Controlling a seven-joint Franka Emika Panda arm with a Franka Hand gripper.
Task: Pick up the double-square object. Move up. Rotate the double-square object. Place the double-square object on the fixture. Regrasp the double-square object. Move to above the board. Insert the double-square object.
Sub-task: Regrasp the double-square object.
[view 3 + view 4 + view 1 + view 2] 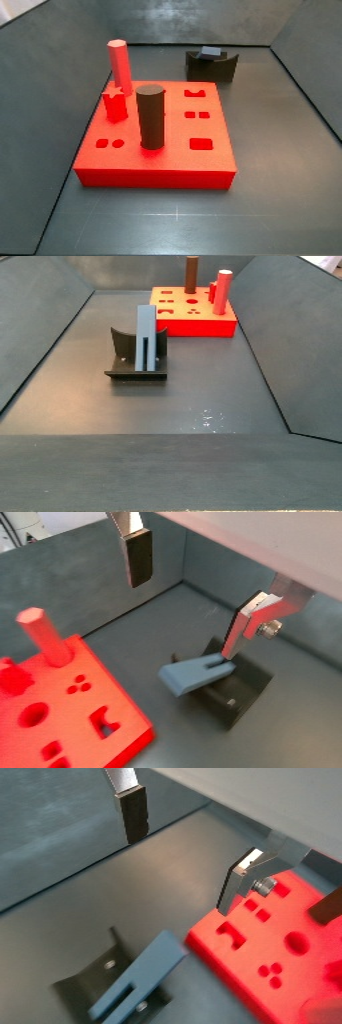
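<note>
Judging placement done, I see the double-square object point(147, 336) resting on the fixture point(123, 354) at the board's point(187, 324) seven o'clock, gripper point(187, 587) spread empty above, regrasp and insertion remaining.

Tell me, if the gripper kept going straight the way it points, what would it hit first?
Probably the double-square object resting on the fixture; the open gripper seems aimed there, though depth is unclear.

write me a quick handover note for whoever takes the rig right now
Gripper: open, holding nothing, above the fixture, seen only in the wrist views.
Double-square object: resting on the fixture, beside the board.
Board holds the red post and dark cylinder.
Done: pick, rotate, place on fixture.
Left: regrasp, move above board, insert.
</note>
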